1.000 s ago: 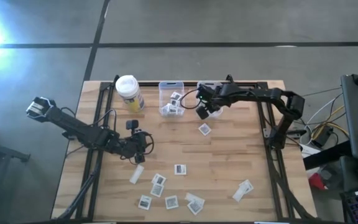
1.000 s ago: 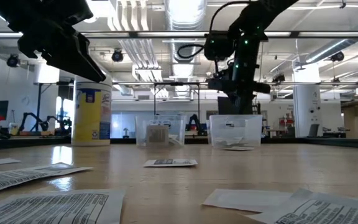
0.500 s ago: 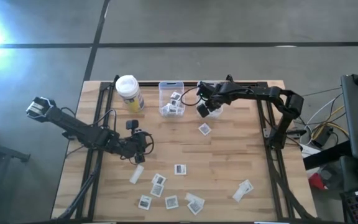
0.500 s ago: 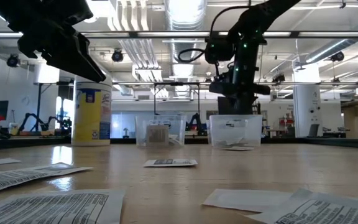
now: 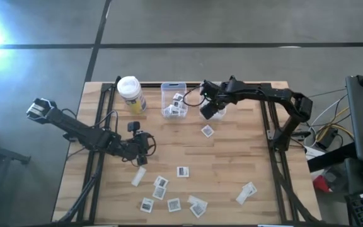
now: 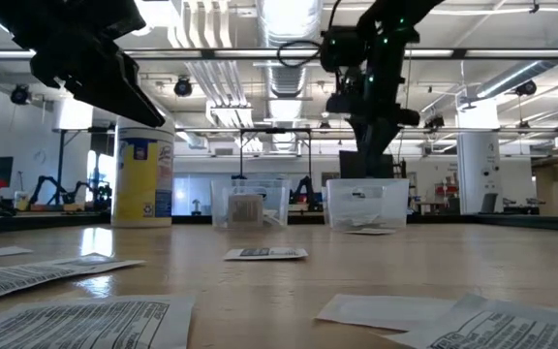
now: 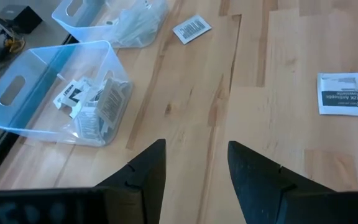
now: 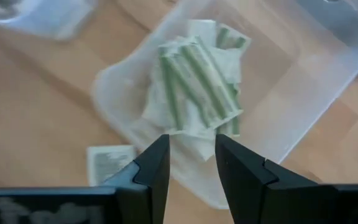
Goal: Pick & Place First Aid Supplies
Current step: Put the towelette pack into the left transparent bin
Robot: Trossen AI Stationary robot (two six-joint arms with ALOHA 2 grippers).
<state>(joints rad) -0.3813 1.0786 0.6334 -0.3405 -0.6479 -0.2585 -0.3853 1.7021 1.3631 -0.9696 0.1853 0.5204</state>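
Note:
First aid supplies lie flat on the wooden table: a square packet point(image 5: 207, 131) near the bins, one point(image 5: 183, 171) mid-table, and several point(image 5: 169, 195) toward the near edge. More fill two clear bins: square packets in the left bin point(image 5: 174, 99), greenish strips point(image 8: 197, 87) in the right bin point(image 8: 303, 81). My right gripper point(image 5: 210, 111) hangs open over the right bin, fingers pointing down, nothing between them. My left gripper point(image 5: 147, 146) waits open above the table's left middle, holding nothing point(image 7: 196, 168).
A yellow container with a white lid point(image 5: 131, 94) stands at the far left beside the bins. Black frame rails point(image 5: 273, 126) run along the table's sides. Bare wood point(image 5: 232, 164) lies between the bins and the near packets. A narrow strip point(image 5: 246, 192) lies near right.
My right gripper has risen straight up above the right bin and opened. The left arm has kept still.

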